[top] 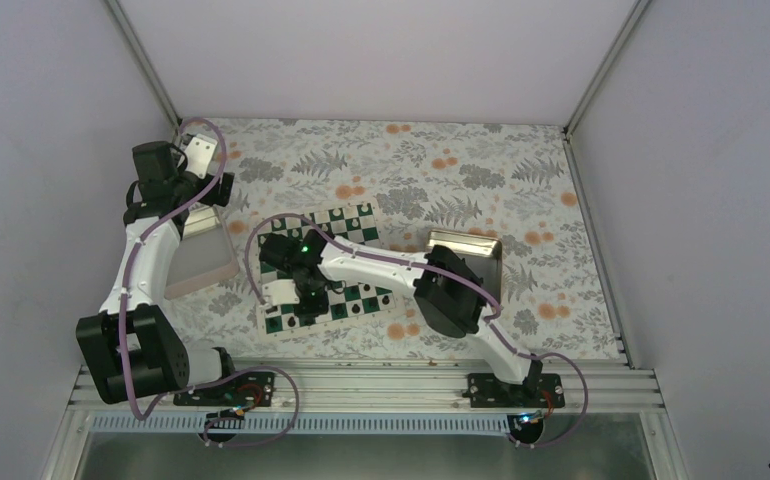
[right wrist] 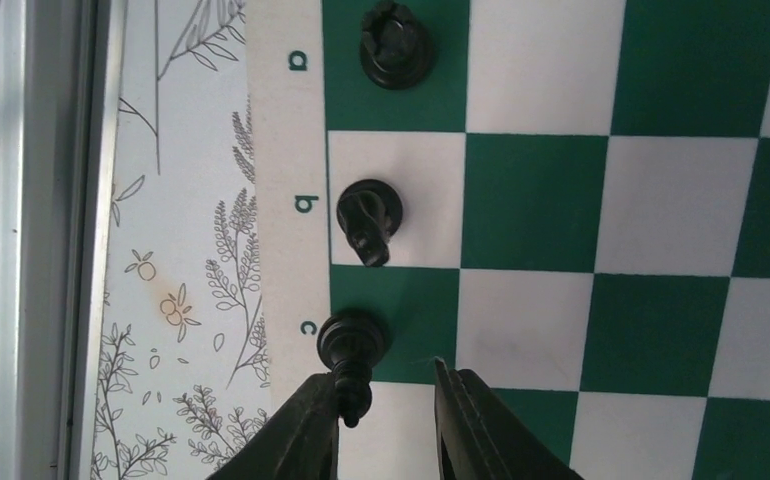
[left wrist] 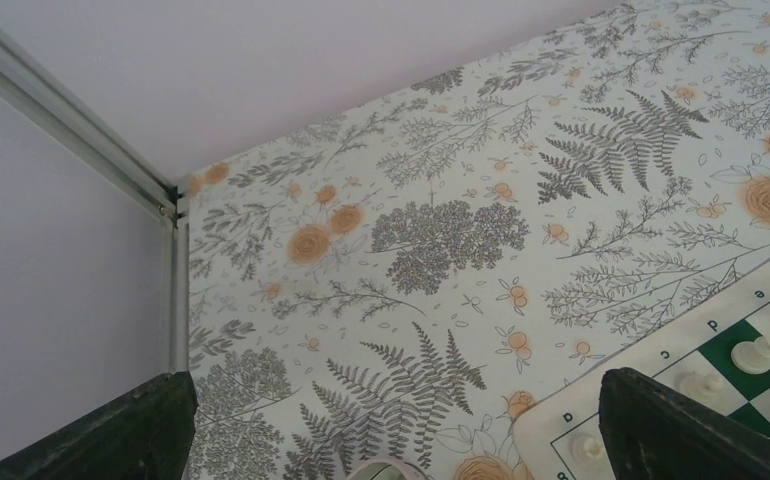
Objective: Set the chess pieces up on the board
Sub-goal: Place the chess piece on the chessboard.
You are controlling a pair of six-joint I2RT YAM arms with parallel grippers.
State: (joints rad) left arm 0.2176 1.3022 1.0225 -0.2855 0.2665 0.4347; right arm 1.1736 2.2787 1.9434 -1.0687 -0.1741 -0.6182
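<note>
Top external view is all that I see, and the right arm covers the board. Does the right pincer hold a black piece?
Observer: No. The right pincer is open; a small black chess piece stands on green square c, beside one finger.
Operator: Are more black pieces there?
Observer: Two more black pieces stand on squares a and b, along the cream border of the flat green and white chessboard.
Operator: And the left pincer?
Observer: The left pincer is open, nothing between its fingers.

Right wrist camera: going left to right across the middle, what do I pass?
Metal rail → floral tablecloth → board's cream border → black piece by the letter b → bare green square.
</note>
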